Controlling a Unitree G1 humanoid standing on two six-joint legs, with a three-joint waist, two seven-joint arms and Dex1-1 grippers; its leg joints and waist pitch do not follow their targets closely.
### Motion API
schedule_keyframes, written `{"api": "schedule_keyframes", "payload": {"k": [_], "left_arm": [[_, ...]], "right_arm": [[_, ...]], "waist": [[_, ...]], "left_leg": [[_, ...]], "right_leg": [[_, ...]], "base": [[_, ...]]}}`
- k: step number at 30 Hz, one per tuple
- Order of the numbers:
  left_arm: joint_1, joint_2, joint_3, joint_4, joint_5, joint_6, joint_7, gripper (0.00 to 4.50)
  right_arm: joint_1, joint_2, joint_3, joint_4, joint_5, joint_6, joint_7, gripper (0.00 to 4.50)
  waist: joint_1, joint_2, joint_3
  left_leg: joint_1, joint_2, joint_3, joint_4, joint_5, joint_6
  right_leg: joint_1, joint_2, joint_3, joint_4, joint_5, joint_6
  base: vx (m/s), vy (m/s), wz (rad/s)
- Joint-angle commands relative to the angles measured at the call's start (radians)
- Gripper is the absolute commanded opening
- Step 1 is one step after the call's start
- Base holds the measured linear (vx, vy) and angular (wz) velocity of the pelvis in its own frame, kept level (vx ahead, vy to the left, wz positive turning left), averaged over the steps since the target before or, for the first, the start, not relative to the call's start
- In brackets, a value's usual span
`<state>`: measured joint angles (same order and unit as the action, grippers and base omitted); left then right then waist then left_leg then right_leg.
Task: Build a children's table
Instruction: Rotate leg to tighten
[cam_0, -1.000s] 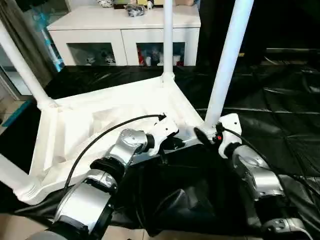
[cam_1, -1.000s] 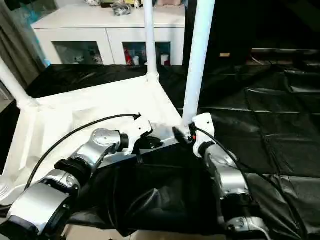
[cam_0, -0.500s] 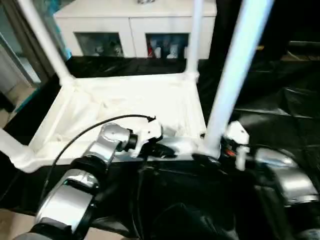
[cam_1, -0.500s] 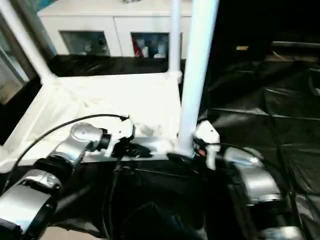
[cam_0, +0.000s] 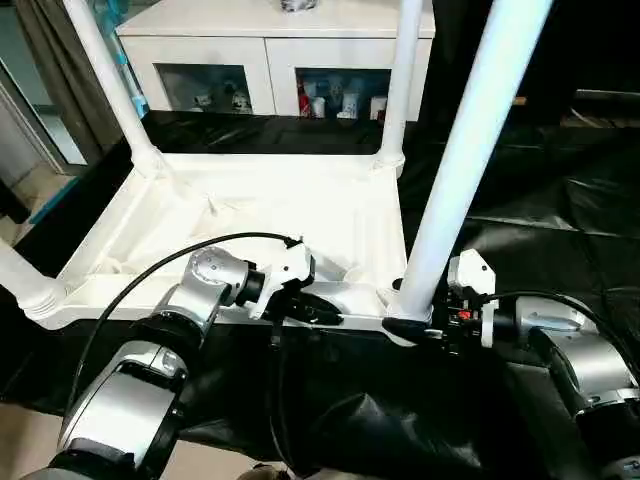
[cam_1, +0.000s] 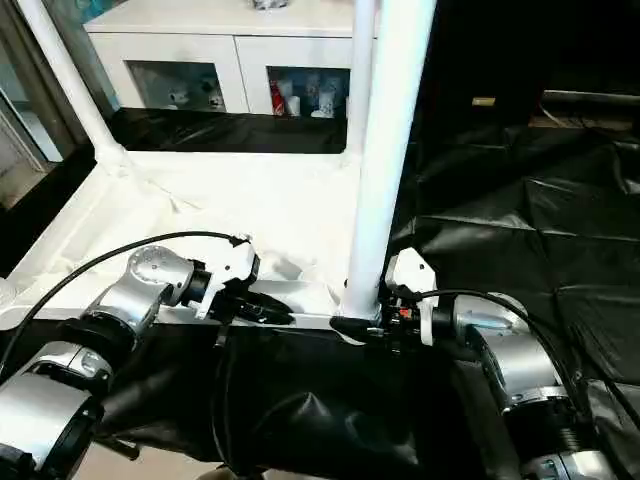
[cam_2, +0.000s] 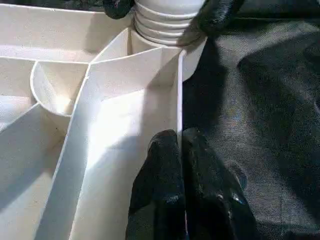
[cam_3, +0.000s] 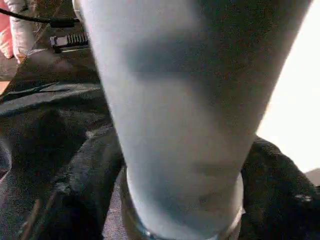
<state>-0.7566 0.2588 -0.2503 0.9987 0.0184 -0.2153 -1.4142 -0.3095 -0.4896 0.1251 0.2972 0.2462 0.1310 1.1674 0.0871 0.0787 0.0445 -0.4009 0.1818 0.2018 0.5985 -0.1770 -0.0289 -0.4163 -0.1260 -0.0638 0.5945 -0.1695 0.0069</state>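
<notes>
- The left gripper (cam_0: 322, 308) pinches the near rim wall of the upturned children's table (cam_0: 250, 215), fingers (cam_2: 172, 185) closed on it.
- The right gripper (cam_0: 408, 327) straddles the base of the nearest leg (cam_0: 462, 165); whether it squeezes cannot be told.
- The table lies on the black-covered work table (cam_0: 560, 220), its legs cut off above.
- No writing is readable; the far white cabinet (cam_0: 265, 50) holds items too small to identify.

All four legs of the children's table (cam_0: 250, 215) run off the top or side edge, so I cannot see their free ends. The near leg (cam_3: 180, 115) is a blur right before my right wrist, hiding what lies behind. The items in the cabinet (cam_0: 270, 60) are too small to identify.
</notes>
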Motion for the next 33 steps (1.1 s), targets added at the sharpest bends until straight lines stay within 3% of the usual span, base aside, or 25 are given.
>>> {"api": "schedule_keyframes", "payload": {"k": [1,4,7,9,12,13,14,16,18,19,21,22,23,24,25,26,27,28,29,30,31,32,33], "left_arm": [[0.011,0.010,0.006,-0.006,-0.004,0.014,-0.004,0.00],[0.012,0.003,0.008,-0.004,-0.003,0.018,0.011,0.00],[0.006,-0.016,0.010,0.013,0.017,0.015,0.090,0.00],[0.001,-0.027,0.011,0.021,0.026,0.016,0.136,0.00],[-0.015,-0.068,0.016,0.037,0.043,0.039,0.259,0.00],[-0.021,-0.083,0.016,0.043,0.052,0.049,0.303,0.00],[-0.027,-0.106,0.016,0.048,0.058,0.059,0.351,0.00],[-0.033,-0.135,0.015,0.051,0.065,0.062,0.403,0.00],[-0.038,-0.163,0.012,0.052,0.075,0.067,0.448,0.00],[-0.042,-0.189,0.008,0.050,0.079,0.071,0.474,0.00],[-0.045,-0.231,-0.001,0.044,0.083,0.077,0.505,0.00],[-0.044,-0.248,-0.008,0.037,0.083,0.078,0.494,0.00],[-0.044,-0.251,-0.010,0.035,0.082,0.078,0.491,0.00],[-0.043,-0.255,-0.014,0.032,0.083,0.077,0.485,0.00],[-0.043,-0.261,-0.013,0.026,0.079,0.076,0.459,0.00],[-0.043,-0.260,-0.014,0.025,0.078,0.076,0.453,0.00],[-0.040,-0.254,-0.015,0.022,0.077,0.074,0.435,0.00],[-0.038,-0.245,-0.017,0.019,0.075,0.072,0.417,0.00],[-0.034,-0.237,-0.017,0.017,0.075,0.070,0.400,0.00],[-0.029,-0.227,-0.018,0.013,0.074,0.069,0.378,0.00],[-0.024,-0.215,-0.020,0.009,0.075,0.069,0.355,0.00],[-0.018,-0.199,-0.024,0.003,0.076,0.066,0.326,0.00],[-0.015,-0.189,-0.026,0.000,0.077,0.065,0.307,0.00]], "right_arm": [[0.014,0.000,0.005,-0.023,0.021,0.016,0.022,3.16],[0.033,0.010,0.002,-0.025,0.027,0.023,0.011,2.81],[0.050,0.045,-0.010,-0.004,0.026,0.032,-0.046,2.76],[0.052,0.070,-0.019,0.012,0.019,0.035,-0.096,2.73],[0.045,0.145,-0.040,0.061,-0.017,0.020,-0.252,2.72],[0.037,0.173,-0.045,0.082,-0.034,0.023,-0.317,2.72],[0.026,0.208,-0.051,0.108,-0.055,0.030,-0.398,2.72],[0.015,0.246,-0.057,0.130,-0.074,0.039,-0.478,2.72],[0.003,0.281,-0.061,0.145,-0.091,0.048,-0.547,2.72],[-0.008,0.309,-0.055,0.156,-0.104,0.052,-0.587,2.72],[-0.027,0.353,-0.040,0.169,-0.124,0.046,-0.631,2.72],[-0.038,0.376,-0.041,0.171,-0.112,0.041,-0.626,2.72],[-0.040,0.381,-0.042,0.171,-0.110,0.040,-0.624,3.07],[-0.044,0.389,-0.044,0.171,-0.105,0.036,-0.621,3.07],[-0.048,0.391,-0.040,0.155,-0.081,0.033,-0.574,3.42],[-0.047,0.388,-0.038,0.151,-0.078,0.033,-0.564,3.42],[-0.044,0.378,-0.032,0.137,-0.069,0.036,-0.536,3.44],[-0.039,0.362,-0.023,0.122,-0.064,0.037,-0.505,3.51],[-0.031,0.344,-0.012,0.108,-0.065,0.034,-0.471,3.64],[-0.023,0.323,-0.002,0.092,-0.063,0.030,-0.433,3.78],[-0.014,0.301,0.004,0.077,-0.058,0.028,-0.394,3.87],[-0.004,0.276,0.004,0.060,-0.047,0.030,-0.354,3.87],[0.000,0.262,0.001,0.051,-0.041,0.033,-0.331,3.87]], "waist": [[0.003,-0.027,-0.069],[0.006,-0.027,-0.072],[0.006,-0.026,-0.069],[0.004,-0.026,-0.065],[-0.006,-0.026,-0.053],[-0.011,-0.016,-0.047],[-0.023,-0.021,-0.040],[-0.040,-0.022,-0.041],[-0.047,-0.020,-0.043],[-0.051,-0.014,-0.040],[-0.063,-0.014,-0.035],[-0.074,-0.004,-0.028],[-0.087,-0.001,-0.026],[-0.085,0.011,-0.022],[-0.057,0.036,-0.012],[-0.034,0.028,-0.015],[-0.003,0.028,-0.028],[-0.039,-0.057,-0.054],[-0.024,-0.065,-0.038],[-0.009,-0.043,-0.039],[-0.004,-0.038,-0.036],[-0.006,-0.021,-0.046],[-0.009,-0.019,-0.052]], "left_leg": [[0.021,0.045,-0.016,-0.073,-0.216,0.094],[0.019,0.044,-0.015,-0.067,-0.180,0.120],[0.020,0.044,-0.015,-0.070,-0.208,0.113],[0.023,0.045,-0.017,-0.075,-0.246,0.092],[0.031,0.043,-0.021,-0.088,-0.355,0.030],[0.036,0.042,-0.028,-0.093,-0.413,0.002],[0.044,0.038,-0.032,-0.097,-0.476,-0.024],[0.056,0.035,-0.041,-0.097,-0.532,-0.042],[0.056,0.034,-0.045,-0.101,-0.537,-0.038],[0.061,0.033,-0.045,-0.104,-0.558,-0.036],[0.075,0.030,-0.047,-0.103,-0.613,-0.040],[0.089,0.030,-0.051,-0.104,-0.678,-0.042],[0.085,0.034,-0.058,-0.116,-0.732,-0.041],[0.086,0.043,-0.061,-0.132,-0.780,-0.046],[-0.001,0.096,-0.055,-0.250,-0.961,-0.089],[-0.024,0.098,-0.036,-0.271,-0.989,-0.095],[0.002,0.085,-0.015,-0.267,-0.943,-0.093],[0.110,0.024,-0.021,-0.125,-0.626,-0.086],[0.109,0.006,-0.035,0.013,-0.310,0.010],[0.076,0.019,-0.053,0.006,-0.201,0.040],[-0.001,0.030,-0.064,-0.070,-0.114,0.045],[-0.001,0.042,-0.066,-0.104,-0.192,0.031],[0.002,0.047,-0.071,-0.105,-0.227,0.036]], "right_leg": [[0.052,-0.029,0.026,-0.061,-0.178,-0.251],[0.054,-0.030,0.024,-0.056,-0.124,-0.266],[0.052,-0.030,0.023,-0.062,-0.172,-0.258],[0.050,-0.029,0.024,-0.070,-0.239,-0.242],[0.043,-0.032,0.024,-0.088,-0.408,-0.202],[0.041,-0.034,0.021,-0.095,-0.497,-0.172],[0.036,-0.033,0.016,-0.107,-0.581,-0.141],[0.034,-0.034,0.009,-0.121,-0.661,-0.098],[0.036,-0.033,0.006,-0.130,-0.655,-0.083],[0.030,-0.030,0.003,-0.136,-0.658,-0.078],[0.024,-0.024,-0.012,-0.152,-0.676,-0.068],[0.023,-0.017,-0.033,-0.166,-0.693,-0.046],[0.045,-0.009,-0.058,-0.173,-0.672,-0.021],[0.056,-0.003,-0.069,-0.167,-0.641,-0.020],[0.146,0.018,-0.052,0.030,-0.345,-0.077],[0.160,0.024,-0.041,0.081,-0.229,-0.074],[0.131,0.025,-0.023,0.073,-0.179,-0.072],[0.033,-0.043,0.039,-0.062,-0.510,-0.055],[0.009,-0.131,0.070,-0.174,-0.874,-0.077],[0.039,-0.149,0.092,-0.168,-0.889,-0.099],[0.092,-0.088,0.044,-0.115,-0.717,-0.108],[0.088,-0.036,0.015,-0.092,-0.547,-0.106],[0.083,-0.031,0.018,-0.077,-0.447,-0.117]], "base": [[0.000,0.000,0.00],[0.000,0.000,0.00],[0.000,0.000,0.00],[0.000,0.000,0.00],[0.000,0.000,0.00],[0.000,0.000,0.00],[0.000,0.000,0.00],[-0.052,0.019,-0.04],[-0.027,0.012,-0.02],[0.000,0.000,0.00],[-0.058,0.029,0.00],[-0.062,0.031,0.00],[0.000,0.000,0.00],[-0.039,0.051,-0.10],[-0.039,0.051,-0.10],[-0.080,0.025,0.08],[0.009,-0.070,0.19],[0.009,-0.070,0.19],[0.054,-0.114,0.08],[0.064,-0.046,-0.23],[0.064,-0.046,-0.23],[0.125,0.029,-0.37],[0.103,0.024,-0.14]]}}
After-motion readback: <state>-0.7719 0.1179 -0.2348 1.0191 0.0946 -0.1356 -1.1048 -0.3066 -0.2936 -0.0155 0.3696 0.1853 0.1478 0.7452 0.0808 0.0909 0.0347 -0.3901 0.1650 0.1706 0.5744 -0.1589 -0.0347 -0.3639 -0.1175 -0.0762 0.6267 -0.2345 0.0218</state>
